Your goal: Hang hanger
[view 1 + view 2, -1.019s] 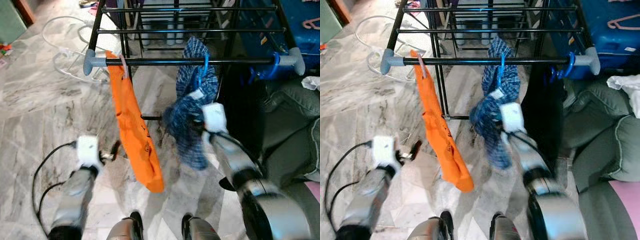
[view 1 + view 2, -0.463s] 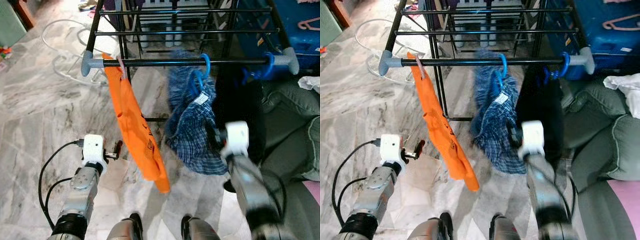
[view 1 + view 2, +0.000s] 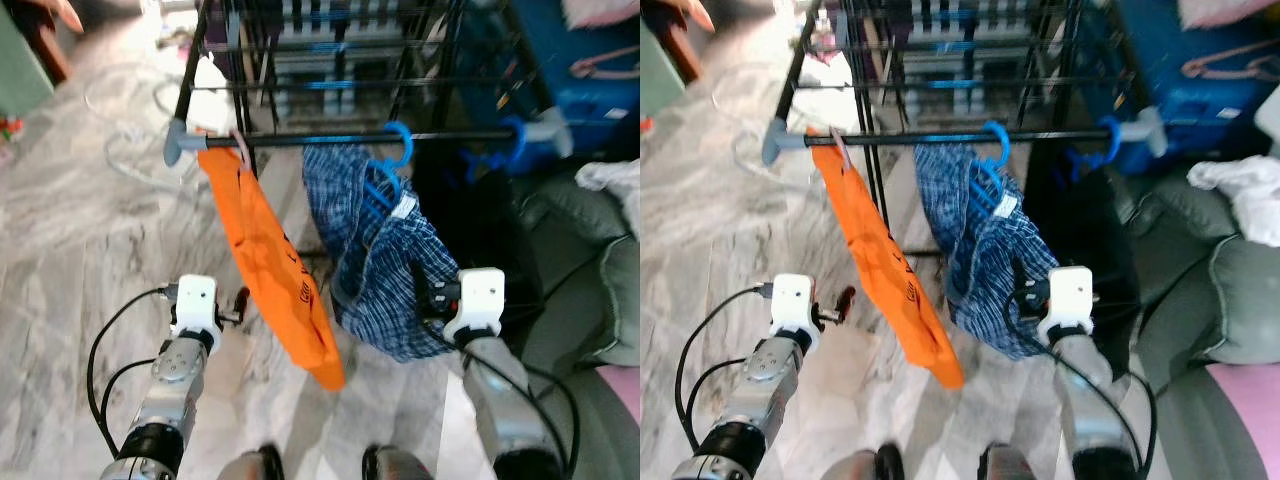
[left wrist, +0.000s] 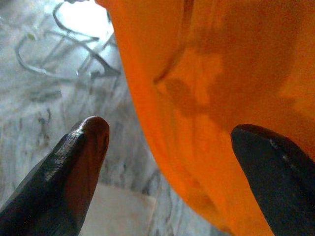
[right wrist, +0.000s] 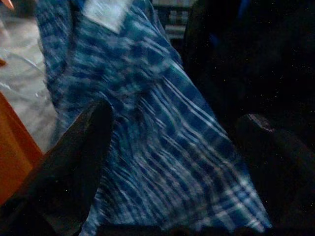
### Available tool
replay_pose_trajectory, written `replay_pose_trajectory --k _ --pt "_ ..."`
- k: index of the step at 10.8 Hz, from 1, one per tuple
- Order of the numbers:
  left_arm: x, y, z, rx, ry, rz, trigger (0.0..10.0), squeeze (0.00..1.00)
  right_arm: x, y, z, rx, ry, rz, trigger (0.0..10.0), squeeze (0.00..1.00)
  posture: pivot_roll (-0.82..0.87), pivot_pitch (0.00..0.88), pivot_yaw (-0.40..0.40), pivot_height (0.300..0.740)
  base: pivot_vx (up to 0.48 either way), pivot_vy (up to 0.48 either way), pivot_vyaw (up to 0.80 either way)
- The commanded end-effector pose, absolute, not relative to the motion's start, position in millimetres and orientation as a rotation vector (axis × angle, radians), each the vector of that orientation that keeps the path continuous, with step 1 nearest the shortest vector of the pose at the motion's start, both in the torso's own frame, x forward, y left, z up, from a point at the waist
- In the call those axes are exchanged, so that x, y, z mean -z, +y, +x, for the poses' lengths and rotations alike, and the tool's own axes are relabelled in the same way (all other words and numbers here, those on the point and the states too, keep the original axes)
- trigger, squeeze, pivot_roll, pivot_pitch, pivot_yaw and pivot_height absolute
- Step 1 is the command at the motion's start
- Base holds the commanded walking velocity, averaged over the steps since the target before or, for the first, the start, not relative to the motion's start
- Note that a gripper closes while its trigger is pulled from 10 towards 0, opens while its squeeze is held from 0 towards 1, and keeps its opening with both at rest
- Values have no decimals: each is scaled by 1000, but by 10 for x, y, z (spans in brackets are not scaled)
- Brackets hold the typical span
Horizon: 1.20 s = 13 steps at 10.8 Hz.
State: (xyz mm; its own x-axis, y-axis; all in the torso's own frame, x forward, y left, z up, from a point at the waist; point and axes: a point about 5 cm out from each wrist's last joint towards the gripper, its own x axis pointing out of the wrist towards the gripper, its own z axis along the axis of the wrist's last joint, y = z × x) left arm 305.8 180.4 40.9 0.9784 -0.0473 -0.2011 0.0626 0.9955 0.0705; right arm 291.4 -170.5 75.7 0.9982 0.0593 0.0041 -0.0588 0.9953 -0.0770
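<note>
A blue hanger (image 3: 398,146) is hooked over the black front rail (image 3: 320,138) of the drying rack, with a blue plaid garment (image 3: 385,260) hanging from it. My right gripper (image 3: 428,299) is just right of the garment's lower part, open and holding nothing. In the right wrist view the plaid cloth (image 5: 157,123) lies beyond the spread fingers (image 5: 74,157). My left gripper (image 3: 238,304) is open beside an orange garment (image 3: 265,260), which hangs from a pink hanger at the rail's left end. The orange cloth (image 4: 211,88) is close ahead in the left wrist view.
A second blue hanger (image 3: 512,140) with a dark garment (image 3: 480,220) hangs at the rail's right. A grey sofa (image 3: 590,270) is close on the right and a blue box (image 3: 590,70) behind it. White hangers (image 3: 130,130) lie on the marble floor.
My right gripper has drawn back from the plaid garment near the blue hanger. The garment swung left and now hangs free. The camera has shifted; the left arm barely moved.
</note>
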Motion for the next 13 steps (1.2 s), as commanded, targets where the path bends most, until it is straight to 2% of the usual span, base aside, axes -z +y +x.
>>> replay_pose_trajectory --k 1,2,3,4,7,13 --pt "-381 1865 3040 25 211 72 10000 0 -808 -1651 2906 -81 -34 -68 10000 1000 -259 62 46 740 0 0 0" --pt "-378 1879 3048 12 210 86 10000 0 -806 -1624 2895 -78 -32 -50 10000 882 -258 55 49 740 0 0 0" --pt "-369 1891 3066 10 218 86 10000 0 -775 -1555 2880 -92 -21 -44 10000 145 -259 38 55 740 0 0 0" --pt "-372 1889 3082 7 220 93 10000 0 -760 -1526 2882 -92 -13 -31 10000 0 -255 15 64 740 0 0 0" --pt "-372 1821 3131 30 228 112 10000 0 -731 -1450 2921 -109 4 -24 10000 0 -263 0 67 740 -298 0 0" --pt "-285 1794 3090 44 262 143 10000 0 -557 -1479 2893 -91 77 -7 10000 0 -256 0 70 740 -328 0 0"
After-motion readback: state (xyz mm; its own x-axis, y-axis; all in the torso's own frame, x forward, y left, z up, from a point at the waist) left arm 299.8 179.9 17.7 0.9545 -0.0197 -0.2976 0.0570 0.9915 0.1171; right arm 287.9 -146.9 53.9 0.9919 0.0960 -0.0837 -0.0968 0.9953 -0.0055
